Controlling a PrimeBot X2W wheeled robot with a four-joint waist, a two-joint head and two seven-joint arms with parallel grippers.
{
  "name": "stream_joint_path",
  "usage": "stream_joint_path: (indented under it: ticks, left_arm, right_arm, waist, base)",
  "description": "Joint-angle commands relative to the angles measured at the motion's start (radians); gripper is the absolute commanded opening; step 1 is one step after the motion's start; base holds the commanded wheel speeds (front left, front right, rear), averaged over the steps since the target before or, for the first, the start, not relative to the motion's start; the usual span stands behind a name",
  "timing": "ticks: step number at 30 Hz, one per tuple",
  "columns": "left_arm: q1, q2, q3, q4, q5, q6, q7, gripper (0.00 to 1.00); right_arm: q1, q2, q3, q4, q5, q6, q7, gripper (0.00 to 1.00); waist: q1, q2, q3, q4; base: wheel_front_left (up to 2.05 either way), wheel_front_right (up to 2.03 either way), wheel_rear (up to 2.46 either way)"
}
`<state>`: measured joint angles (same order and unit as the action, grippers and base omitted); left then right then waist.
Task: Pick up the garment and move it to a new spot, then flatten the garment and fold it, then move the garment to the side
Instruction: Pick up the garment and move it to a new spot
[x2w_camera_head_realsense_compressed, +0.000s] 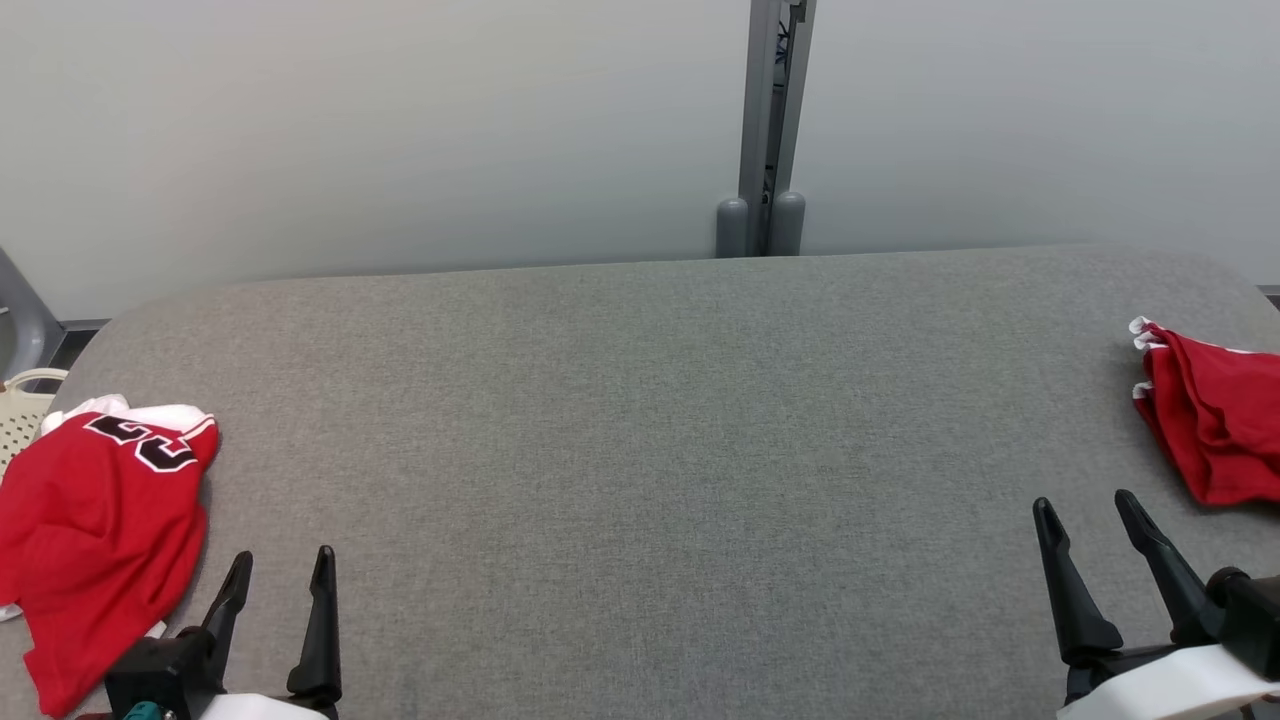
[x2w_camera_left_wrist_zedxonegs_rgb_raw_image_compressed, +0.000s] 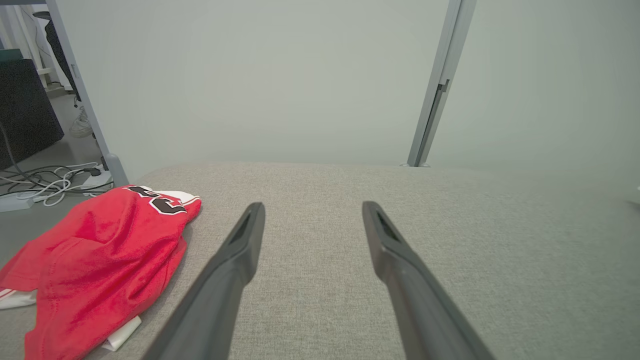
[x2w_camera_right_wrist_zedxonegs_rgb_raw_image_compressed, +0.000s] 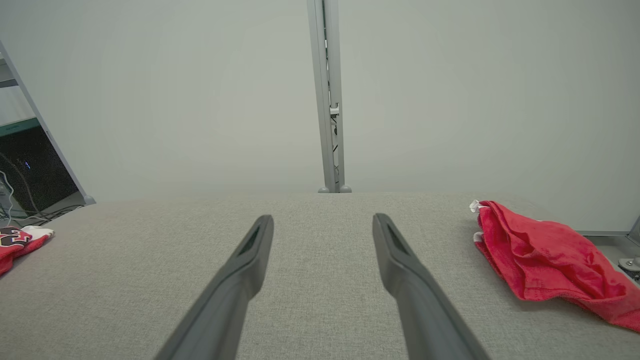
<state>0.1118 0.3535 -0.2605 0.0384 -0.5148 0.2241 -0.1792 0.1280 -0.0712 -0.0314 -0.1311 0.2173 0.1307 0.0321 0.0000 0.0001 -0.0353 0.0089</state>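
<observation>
The grey padded table (x2w_camera_head_realsense_compressed: 640, 450) is offering open room across its middle, a likely new spot. The red numbered garment (x2w_camera_head_realsense_compressed: 100, 520) is lying crumpled at its left end, so I'd judge the pick-up not yet begun. The left gripper (x2w_camera_head_realsense_compressed: 283, 557) is hovering just beside it, fingers spread and empty; it needs to swing left and pinch a bunched fold. The right gripper (x2w_camera_head_realsense_compressed: 1083, 503) is likewise spread and empty, near a second red garment (x2w_camera_head_realsense_compressed: 1215, 425). Nothing is blocking the way; a cream basket (x2w_camera_head_realsense_compressed: 25, 410) is peeking in at the left.

Left claw (x2w_camera_head_realsense_compressed: 283, 556) and right claw (x2w_camera_head_realsense_compressed: 1084, 501) sit low at either side, both spread wide, pointing forward, holding nothing.
</observation>
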Motion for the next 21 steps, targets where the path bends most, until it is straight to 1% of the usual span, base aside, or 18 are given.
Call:
stream_joint_path:
  ticks: [1, 5, 12, 13, 18, 21]
  left_arm:
    - [-0.021, -0.002, 0.004, -0.001, -0.003, 0.008, 0.001, 1.00]
    - [-0.051, -0.008, 0.004, -0.002, 0.005, 0.015, -0.011, 1.00]
    - [-0.109, -0.026, -0.009, 0.016, 0.010, -0.003, -0.033, 1.00]
    - [-0.109, -0.026, -0.009, 0.016, 0.010, -0.003, -0.033, 1.00]
    - [-0.137, -0.029, -0.016, 0.050, 0.013, -0.012, -0.041, 1.00]
    - [-0.153, -0.026, -0.014, 0.068, 0.011, -0.024, -0.050, 1.00]
  right_arm:
    - [-0.003, -0.002, -0.009, -0.007, -0.009, 0.000, 0.001, 1.00]
    - [0.000, 0.000, -0.018, -0.022, -0.008, 0.000, -0.002, 1.00]
    - [0.008, 0.004, -0.029, -0.047, -0.013, 0.000, -0.001, 1.00]
    - [0.008, 0.004, -0.029, -0.047, -0.013, 0.000, -0.001, 1.00]
    - [0.007, 0.010, -0.017, -0.047, -0.008, 0.000, -0.004, 1.00]
    - [0.003, 0.014, -0.007, -0.044, -0.009, 0.000, -0.007, 1.00]
  waist:
    - [0.0000, -0.0001, 0.002, 0.011]
    - [0.0000, -0.0001, 0.004, 0.066]
    - [0.0000, -0.0001, 0.011, 0.211]
    - [0.0000, -0.0001, 0.011, 0.211]
    - [0.0000, -0.0001, 0.012, 0.308]
    - [0.0000, -0.0001, 0.014, 0.355]
  base:
    - [0.00, 0.00, 0.00]
    - [0.00, 0.00, 0.00]
    - [0.00, 0.00, 0.00]
    - [0.00, 0.00, 0.00]
    - [0.00, 0.00, 0.00]
    - [0.00, 0.00, 0.00]
